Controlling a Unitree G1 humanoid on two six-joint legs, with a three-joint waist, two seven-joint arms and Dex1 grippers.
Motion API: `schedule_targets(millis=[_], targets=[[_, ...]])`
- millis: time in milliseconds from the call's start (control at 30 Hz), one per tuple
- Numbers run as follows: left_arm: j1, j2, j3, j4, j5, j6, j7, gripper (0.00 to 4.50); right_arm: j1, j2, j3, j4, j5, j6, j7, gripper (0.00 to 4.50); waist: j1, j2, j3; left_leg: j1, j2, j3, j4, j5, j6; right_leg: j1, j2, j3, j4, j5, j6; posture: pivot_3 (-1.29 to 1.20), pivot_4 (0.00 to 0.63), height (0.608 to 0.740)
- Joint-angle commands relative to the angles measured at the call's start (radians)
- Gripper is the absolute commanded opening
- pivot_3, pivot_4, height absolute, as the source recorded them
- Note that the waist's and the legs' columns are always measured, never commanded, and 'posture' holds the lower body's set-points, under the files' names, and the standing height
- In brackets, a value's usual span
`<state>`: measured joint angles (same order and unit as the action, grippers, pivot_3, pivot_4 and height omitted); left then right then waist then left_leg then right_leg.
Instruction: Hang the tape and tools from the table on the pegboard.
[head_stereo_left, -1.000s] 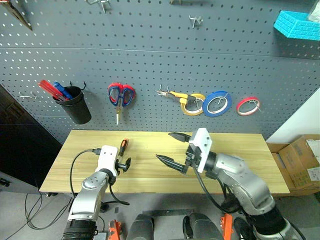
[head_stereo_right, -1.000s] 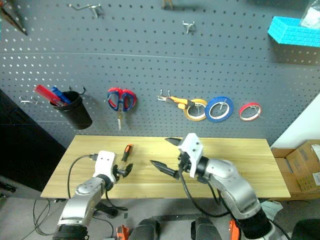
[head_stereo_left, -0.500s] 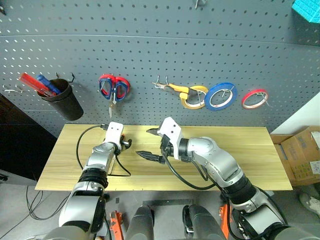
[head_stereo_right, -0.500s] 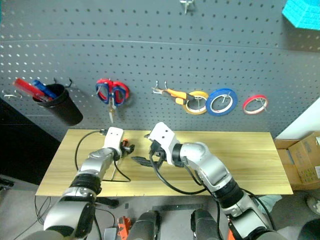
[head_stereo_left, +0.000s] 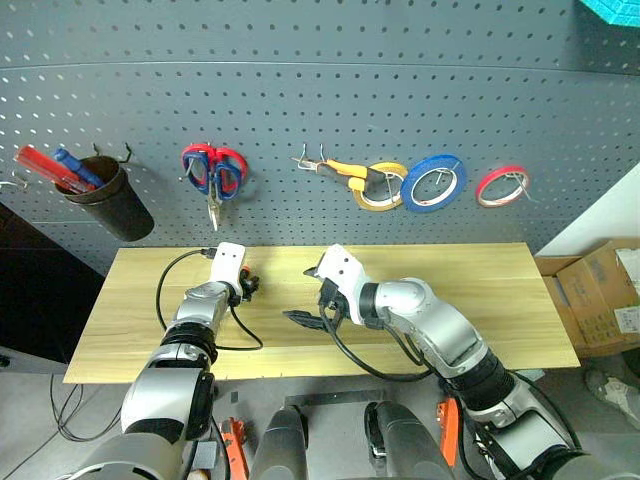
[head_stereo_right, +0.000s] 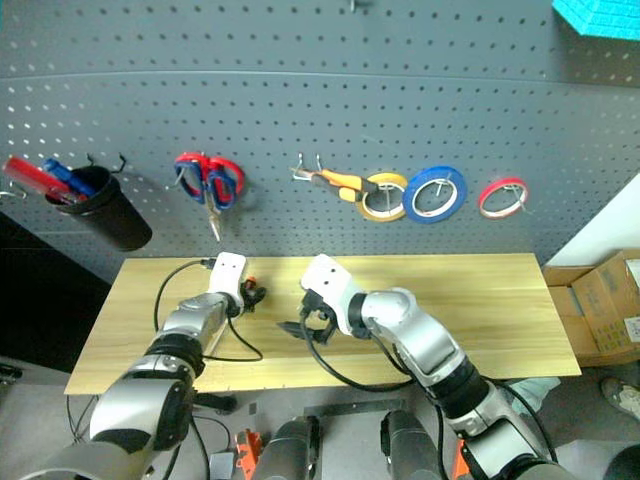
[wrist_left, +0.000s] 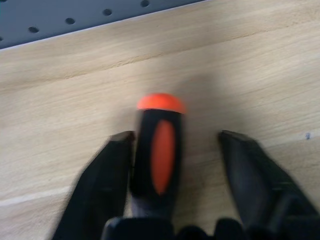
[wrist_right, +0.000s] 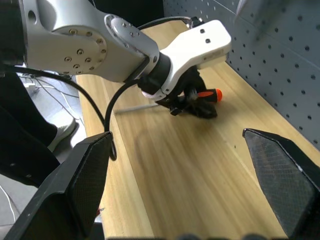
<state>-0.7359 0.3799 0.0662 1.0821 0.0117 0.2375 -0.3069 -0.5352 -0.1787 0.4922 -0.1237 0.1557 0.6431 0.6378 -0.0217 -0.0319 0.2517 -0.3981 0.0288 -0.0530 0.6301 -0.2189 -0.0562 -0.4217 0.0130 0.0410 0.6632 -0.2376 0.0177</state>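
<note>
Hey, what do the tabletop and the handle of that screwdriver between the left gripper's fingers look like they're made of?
The table looks like pale wood or a wood-look laminate with a matte finish: straight grain lines and plank seams show. The screwdriver handle looks like moulded plastic, black with a smooth orange insert and orange cap; whether the black part is rubbery is unclear.

A slim screwdriver with an orange-and-black handle (wrist_left: 157, 145) lies on the pale plank-patterned wooden table (head_stereo_left: 480, 290); the dark grey hole-gridded pegboard (head_stereo_left: 300, 110) holds a blue tape ring (head_stereo_left: 432, 184).

The screwdriver (wrist_left: 157, 145) shaft sticks out past the left gripper (wrist_left: 175, 150).
</note>
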Motion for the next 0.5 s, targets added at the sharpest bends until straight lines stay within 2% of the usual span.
schedule_targets(millis=[33, 67, 167, 233, 300, 367, 500], targets=[[0.037, 0.01, -0.004, 0.0, 0.004, 0.04, -0.012, 1.36, -0.013, 0.011, -0.023, -0.026, -0.006, -0.026, -0.006, 4.5, -0.005, 0.0, 0.0, 0.0, 0.0, 0.0, 0.0, 0.0, 0.0, 0.0, 0.0, 0.0, 0.0, 0.0, 0.0, 0.05, 0.272, 0.74], [0.044, 0.013, -0.003, -0.012, 0.004, 0.043, -0.012, 1.01, -0.015, 0.009, -0.028, -0.021, -0.008, -0.032, -0.007, 4.5, -0.006, 0.0, 0.0, 0.0, 0.0, 0.0, 0.0, 0.0, 0.0, 0.0, 0.0, 0.0, 0.0, 0.0, 0.0, 0.05, 0.266, 0.74], [0.089, 0.017, 0.009, -0.11, -0.015, 0.067, -0.03, 0.97, -0.005, 0.003, -0.054, -0.042, 0.002, -0.027, -0.006, 4.5, -0.007, 0.0, 0.0, -0.001, 0.0, 0.0, 0.0, 0.0, 0.0, 0.0, 0.0, 0.0, -0.001, 0.0, 0.0, 0.07, 0.242, 0.74], [0.158, 0.026, 0.001, -0.257, -0.011, 0.094, -0.03, 0.97, 0.02, -0.008, -0.081, -0.089, 0.029, -0.006, 0.005, 4.5, -0.007, -0.001, -0.001, -0.001, 0.0, 0.0, -0.001, 0.0, 0.0, -0.001, 0.0, 0.0, -0.001, 0.0, 0.0, 0.08, 0.222, 0.74], [0.258, 0.038, -0.013, -0.475, 0.0, 0.104, -0.028, 0.97, 0.065, -0.012, -0.131, -0.158, 0.088, 0.014, 0.018, 4.5, -0.007, -0.002, -0.002, -0.002, 0.0, 0.0, -0.001, -0.001, -0.001, -0.001, -0.001, 0.0, -0.001, 0.0, 0.0, 0.1, 0.203, 0.74], [0.388, 0.047, 0.006, -0.772, 0.012, 0.135, 0.008, 0.97, 0.135, -0.019, -0.203, -0.263, 0.187, 0.056, 0.033, 4.5, -0.006, -0.004, -0.003, -0.003, 0.002, -0.001, -0.002, -0.002, -0.004, -0.003, -0.005, 0.0, -0.001, 0.0, 0.0, 0.11, 0.188, 0.74], [0.574, 0.045, 0.052, -1.223, 0.069, 0.173, 0.097, 0.97, 0.243, -0.005, -0.337, -0.407, 0.38, 0.121, 0.027, 4.5, 0.02, -0.005, -0.004, -0.006, 0.002, -0.006, -0.002, -0.003, -0.006, -0.004, -0.008, -0.001, -0.001, 0.0, -0.003, 0.15, 0.151, 0.74]])
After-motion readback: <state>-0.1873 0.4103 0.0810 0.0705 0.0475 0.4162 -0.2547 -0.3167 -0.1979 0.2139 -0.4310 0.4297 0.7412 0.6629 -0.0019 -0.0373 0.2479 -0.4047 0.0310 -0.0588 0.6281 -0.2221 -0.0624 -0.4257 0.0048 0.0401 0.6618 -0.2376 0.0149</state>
